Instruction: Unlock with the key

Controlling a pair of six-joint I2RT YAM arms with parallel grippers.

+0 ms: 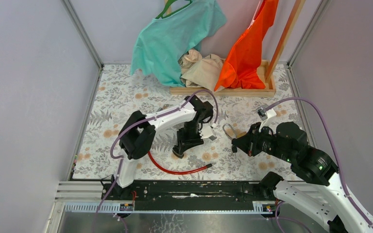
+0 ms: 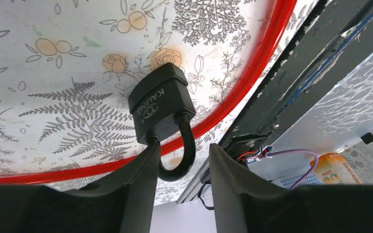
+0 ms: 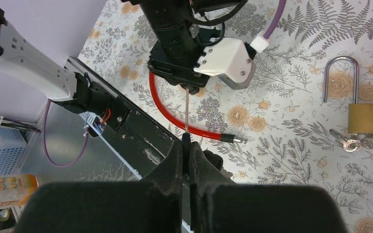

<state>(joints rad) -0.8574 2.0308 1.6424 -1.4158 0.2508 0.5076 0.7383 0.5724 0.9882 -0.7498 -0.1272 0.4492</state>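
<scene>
The black padlock [image 2: 160,104] is seen at the centre of the left wrist view, on the flowered table cover [image 2: 53,97]. Its black shackle [image 2: 187,155] is turned toward the camera and lies in the gap between the fingers of the left gripper [image 2: 183,148]. Those jaws are parted. The shackle is overlapped in view by the finger on the left of the frame, while a gap shows at the other finger, so the lock is judged to be neither clamped nor steadied.

In the right wrist view a key [image 3: 186,116] is pinched by its dark head in the closed right gripper [image 3: 185,145]. Its thin blade is aimed up the frame at the underside of the left gripper, presumably so that it can be driven into the lock. The keyhole is hidden, and whether the tip is already in cannot be told.

A red cable [image 3: 160,107] curves around the lock. At the right edge of that view a brass padlock [image 3: 369,119] and loose keys [image 3: 357,144] lie well apart, untouched.
</scene>
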